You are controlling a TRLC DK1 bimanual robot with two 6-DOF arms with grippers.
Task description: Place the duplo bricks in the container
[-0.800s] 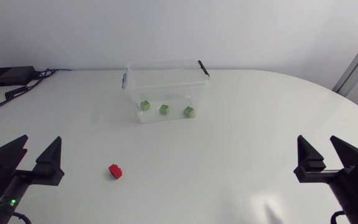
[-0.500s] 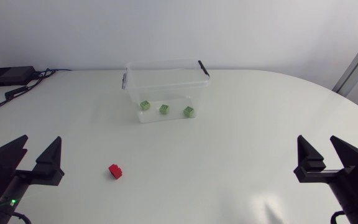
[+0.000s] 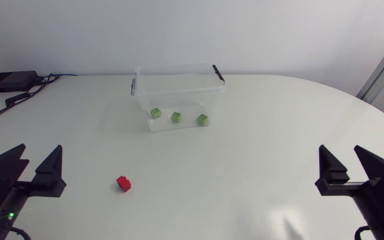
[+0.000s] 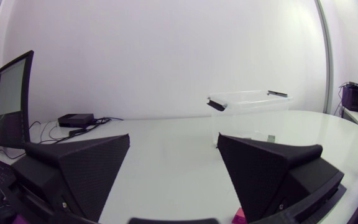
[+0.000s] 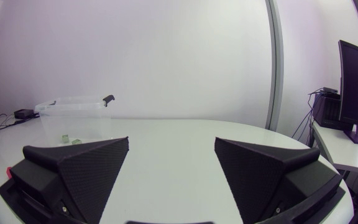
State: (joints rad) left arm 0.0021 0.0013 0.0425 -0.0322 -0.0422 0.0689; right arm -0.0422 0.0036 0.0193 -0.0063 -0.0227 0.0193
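The red brick (image 3: pixel 123 183) is located near the table (image 3: pixel 279 133) front edge; the nearest left gripper (image 3: pixel 39 149) is held wide for grasping.

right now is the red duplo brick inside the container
No, the red duplo brick lies on the white table, apart from the clear plastic container, which holds only three green duplo bricks.
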